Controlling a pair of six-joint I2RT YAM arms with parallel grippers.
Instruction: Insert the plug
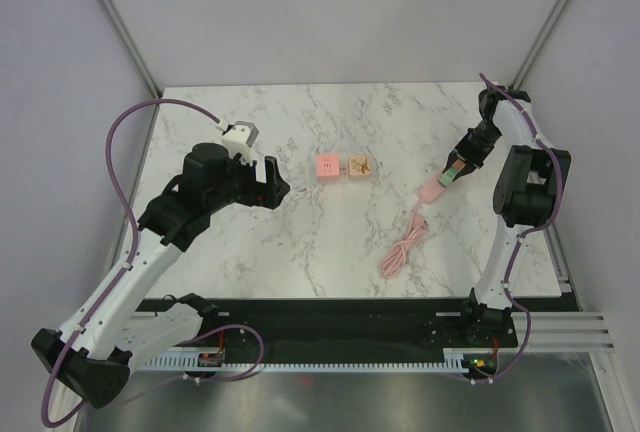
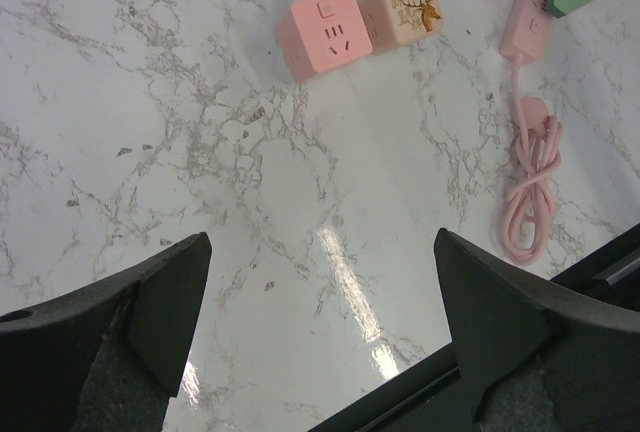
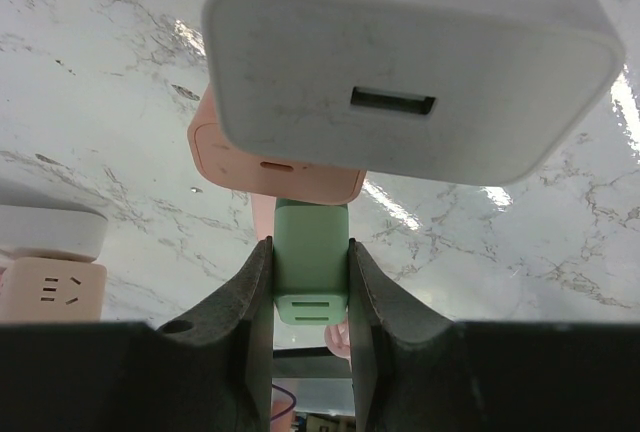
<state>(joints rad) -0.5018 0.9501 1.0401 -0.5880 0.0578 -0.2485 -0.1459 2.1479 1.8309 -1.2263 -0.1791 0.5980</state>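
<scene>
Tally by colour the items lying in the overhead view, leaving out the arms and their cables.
Pink: 2, the cube socket and the power strip with its coiled cord
Beige: 1, the deer cube
Green: 1, the plug
White: 1, the block by the cubes
Orange: 1, the block by the plug
Total: 6

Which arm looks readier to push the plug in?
The right: its gripper grips the small mint-green plastic plug right at the long pink power strip. The left gripper hangs open and empty, farther off.

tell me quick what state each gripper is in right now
Left gripper: open, holding nothing.
Right gripper: closed on the green plug.
</scene>
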